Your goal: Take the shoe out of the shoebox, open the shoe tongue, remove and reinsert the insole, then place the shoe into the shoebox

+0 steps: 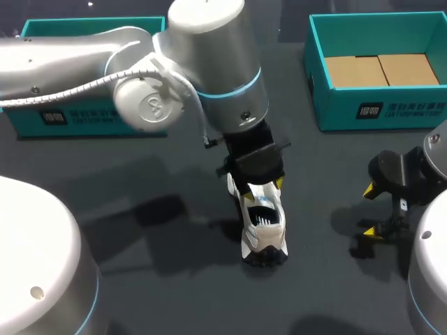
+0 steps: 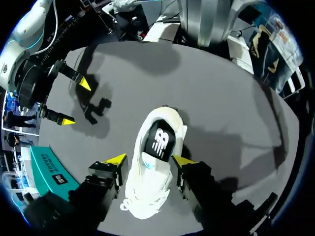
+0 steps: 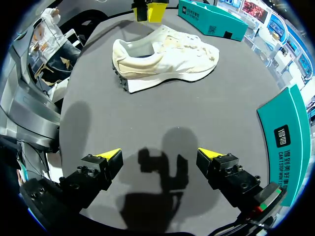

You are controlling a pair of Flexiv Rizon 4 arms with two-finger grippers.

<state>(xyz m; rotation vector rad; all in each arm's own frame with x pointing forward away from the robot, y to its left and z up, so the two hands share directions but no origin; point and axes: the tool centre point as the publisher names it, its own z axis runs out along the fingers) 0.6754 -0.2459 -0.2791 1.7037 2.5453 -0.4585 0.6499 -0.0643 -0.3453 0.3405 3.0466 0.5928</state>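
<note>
Left gripper over white shoe mid-table, grip cannot be told; right gripper open, toward table's right edge.

The white shoe looks like soft cloth, the dark table is matt, and the teal shoebox looks like smooth cardboard.

You have one white shoe, right at the left tool. There are two teal boxes: a plain box beyond that tool and a cardboard-lined box beyond the right tool. That makes two tools, on one tabletop.
</note>
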